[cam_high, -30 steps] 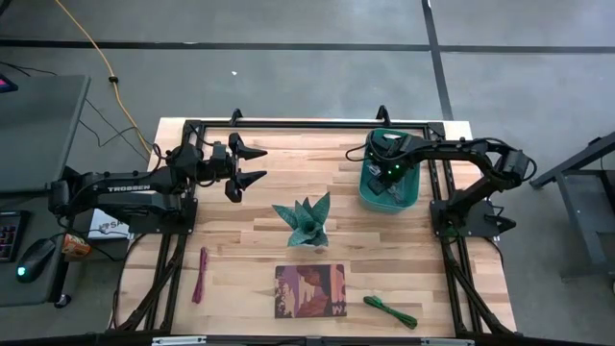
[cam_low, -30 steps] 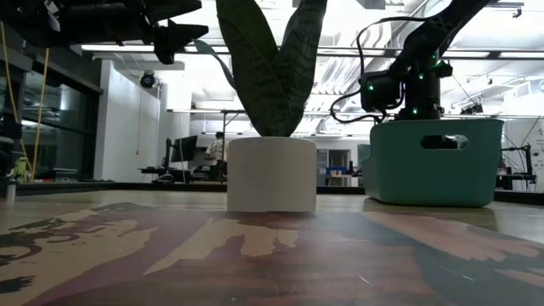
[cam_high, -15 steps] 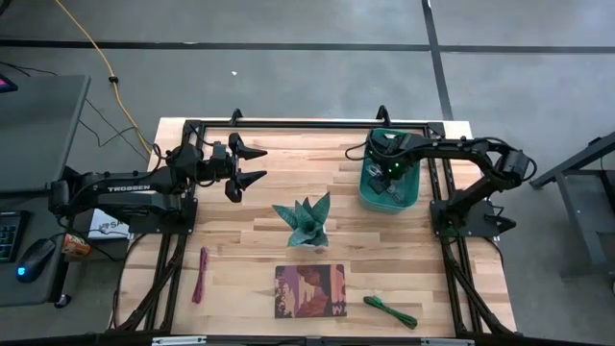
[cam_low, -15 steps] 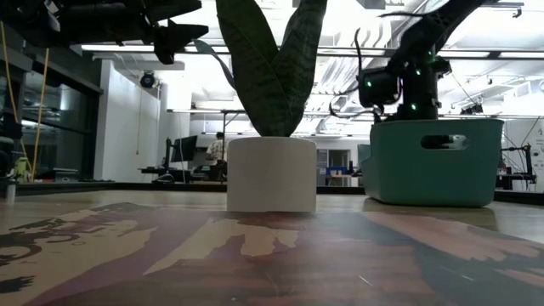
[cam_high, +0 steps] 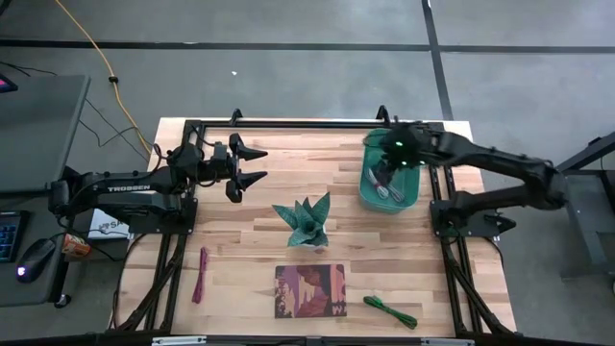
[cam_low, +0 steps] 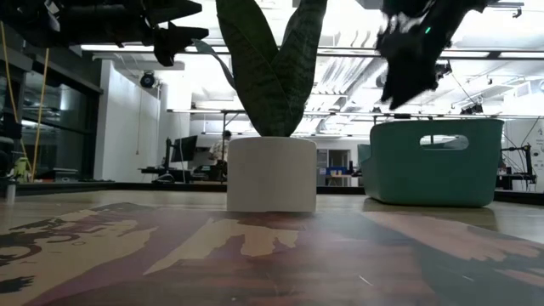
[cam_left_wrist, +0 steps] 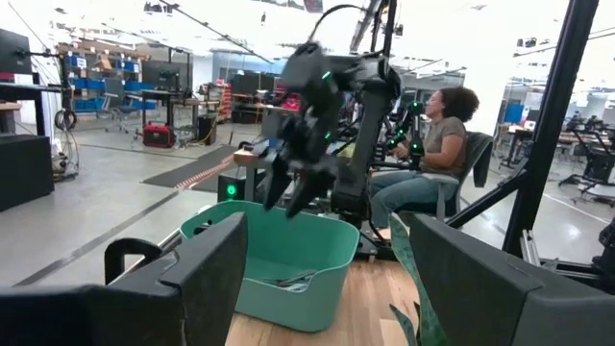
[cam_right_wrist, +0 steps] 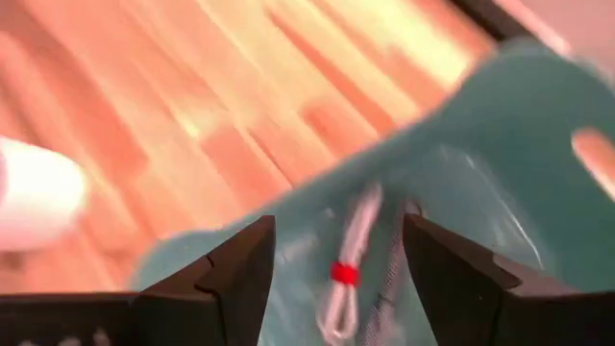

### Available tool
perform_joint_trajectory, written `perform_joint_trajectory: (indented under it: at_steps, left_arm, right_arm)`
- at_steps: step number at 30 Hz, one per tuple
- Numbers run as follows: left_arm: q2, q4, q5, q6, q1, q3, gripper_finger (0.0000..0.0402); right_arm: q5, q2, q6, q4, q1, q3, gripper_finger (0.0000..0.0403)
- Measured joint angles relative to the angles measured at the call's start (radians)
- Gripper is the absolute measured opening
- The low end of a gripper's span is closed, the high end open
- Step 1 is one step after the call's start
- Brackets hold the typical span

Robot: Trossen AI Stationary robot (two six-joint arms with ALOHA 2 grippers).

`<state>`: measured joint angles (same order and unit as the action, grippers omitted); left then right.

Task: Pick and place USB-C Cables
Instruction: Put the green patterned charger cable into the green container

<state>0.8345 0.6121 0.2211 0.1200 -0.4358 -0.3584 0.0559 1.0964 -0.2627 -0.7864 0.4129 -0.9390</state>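
Fingers of my right gripper (cam_right_wrist: 332, 252) are partly open and empty above the teal bin (cam_high: 368, 192) by the desk's far right corner. Inside lie the white cable with red tie (cam_right_wrist: 348, 269) and a grey one (cam_high: 386, 188); the dark red cable (cam_high: 200, 275) and green cable (cam_high: 390, 311) sit near the desk's front edge. My left gripper (cam_high: 252, 163) hangs open, holding nothing, over the far left.

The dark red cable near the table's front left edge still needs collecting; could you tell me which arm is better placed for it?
Probably the left. The dark red cable lies on the left gripper's side. The right gripper hangs open over the teal bin at the far right, with the plant in between.
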Motion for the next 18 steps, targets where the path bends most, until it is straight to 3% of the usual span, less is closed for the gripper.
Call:
perform_joint_trajectory:
  at_steps: [8,18]
  left_arm:
    - [0.0,-0.002,0.0,0.0,0.0,0.0,0.0271]
    - [0.0,-0.011,0.0,0.0,0.0,0.0,0.0271]
  right_arm:
    - [0.006,-0.246,-0.012,0.138,-0.069,0.071,0.022]
    - [0.011,-0.298,-0.008,0.248,-0.101,0.071,0.022]
